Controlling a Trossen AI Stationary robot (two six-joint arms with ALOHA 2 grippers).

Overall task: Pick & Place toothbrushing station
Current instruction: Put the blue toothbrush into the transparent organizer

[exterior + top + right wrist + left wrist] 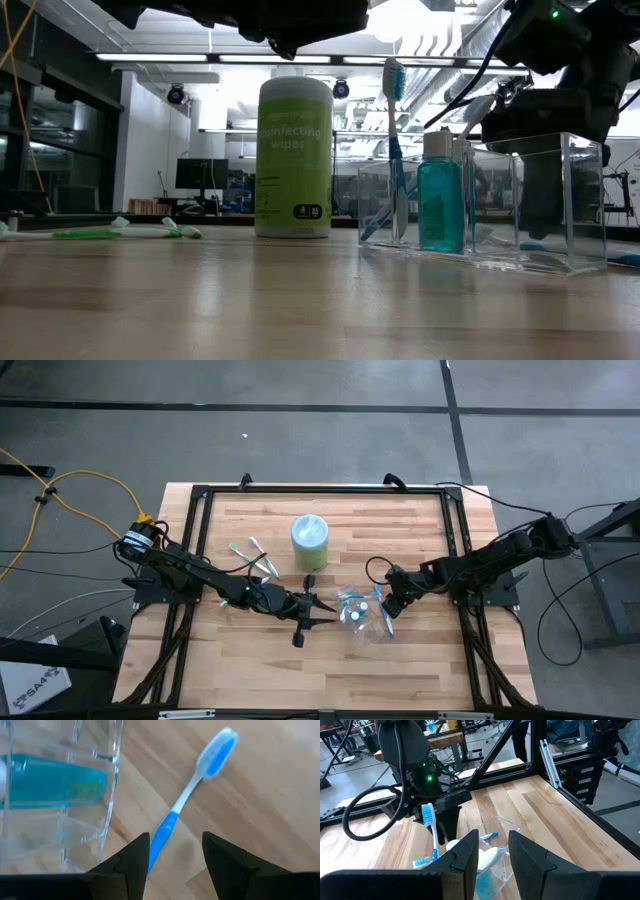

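The clear plastic container (362, 622) stands mid-table. It holds a teal bottle with a white cap (440, 195) and an upright blue-white toothbrush (395, 140). A second blue-white toothbrush (192, 785) lies flat on the wood beside the container (95, 795). My right gripper (175, 847) is open and tilted down over this brush's handle end, which runs between its fingers; I see no grip on it. My left gripper (493, 845) is open and level, pointing at the container (505, 827) from the table's left. Green-white toothbrushes (255, 555) lie on the table farther left.
A green wipes canister (310, 540) stands upright behind the container, toward the far edge. A black frame (200, 495) runs around the tabletop. Bare wood lies along the near edge and at the far right.
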